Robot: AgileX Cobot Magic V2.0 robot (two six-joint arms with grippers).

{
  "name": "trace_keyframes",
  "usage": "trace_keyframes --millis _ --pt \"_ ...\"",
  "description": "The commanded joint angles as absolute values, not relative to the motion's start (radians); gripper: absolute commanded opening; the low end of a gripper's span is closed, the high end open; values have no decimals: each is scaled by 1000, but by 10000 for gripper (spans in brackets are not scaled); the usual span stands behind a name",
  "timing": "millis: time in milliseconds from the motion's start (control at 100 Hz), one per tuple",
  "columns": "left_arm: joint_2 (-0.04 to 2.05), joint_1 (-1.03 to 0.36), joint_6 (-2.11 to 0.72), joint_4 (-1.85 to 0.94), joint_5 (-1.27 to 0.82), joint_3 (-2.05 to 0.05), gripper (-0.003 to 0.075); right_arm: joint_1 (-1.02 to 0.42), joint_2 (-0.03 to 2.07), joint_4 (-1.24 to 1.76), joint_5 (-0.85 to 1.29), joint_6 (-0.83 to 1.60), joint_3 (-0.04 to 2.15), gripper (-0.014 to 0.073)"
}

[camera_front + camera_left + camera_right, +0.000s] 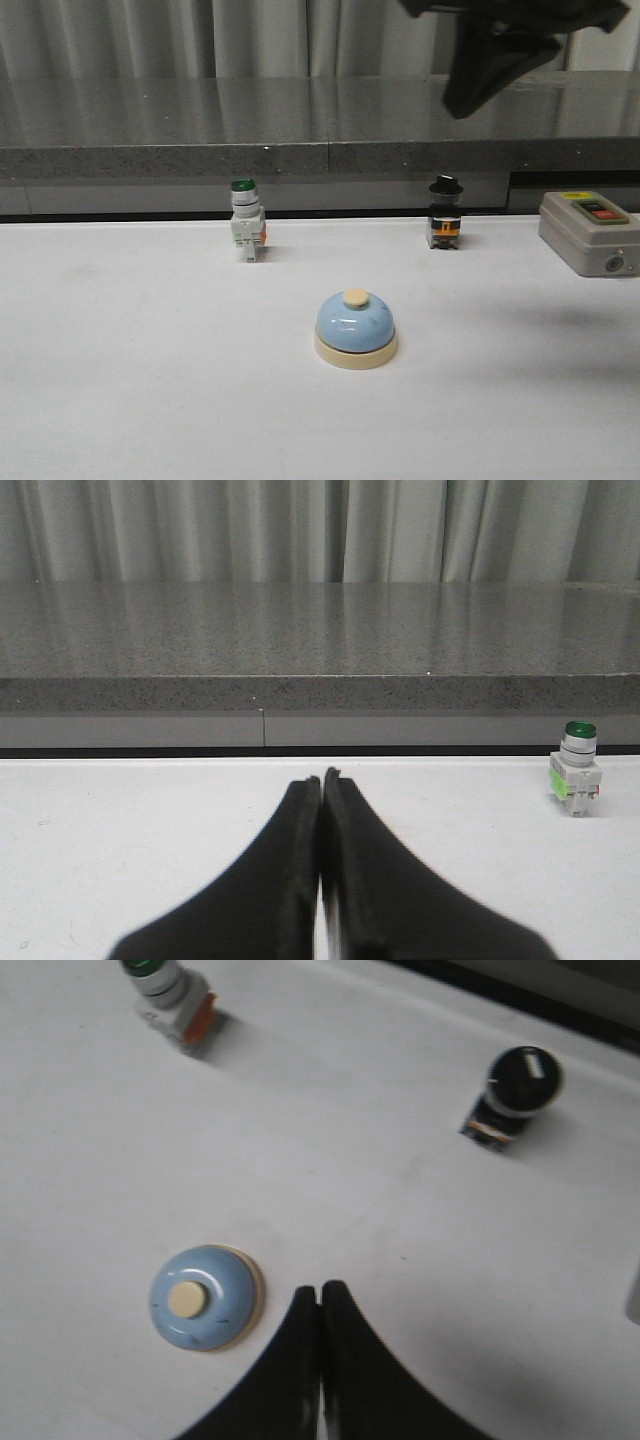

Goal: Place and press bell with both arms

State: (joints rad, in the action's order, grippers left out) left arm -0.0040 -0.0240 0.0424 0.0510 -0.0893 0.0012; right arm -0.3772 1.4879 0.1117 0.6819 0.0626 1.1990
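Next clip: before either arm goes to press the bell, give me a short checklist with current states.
1. Bell upright on the table, button up: ok.
2. Nothing touching the bell; green-capped switch and black-knob switch stand apart behind it: ok.
3. Right tool shut, raised above the table beside the bell: ok.
4. Left tool shut, holding nothing: ok.
5. Left tool's distance to the bell: cannot tell, bell outside its view.
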Motion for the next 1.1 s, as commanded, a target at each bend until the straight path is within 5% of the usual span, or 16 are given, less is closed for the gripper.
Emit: trace_keyframes --millis 0,700,1090 --pt "-34 -22 51 51 -8 42 -19 -321 1380 107 618 74 1167 -60" --pt "-34 -22 51 51 -8 42 -19 -192 638 106 372 74 575 -60" --pt "-34 -22 51 51 -8 42 -20 -192 453 106 401 74 514 -60"
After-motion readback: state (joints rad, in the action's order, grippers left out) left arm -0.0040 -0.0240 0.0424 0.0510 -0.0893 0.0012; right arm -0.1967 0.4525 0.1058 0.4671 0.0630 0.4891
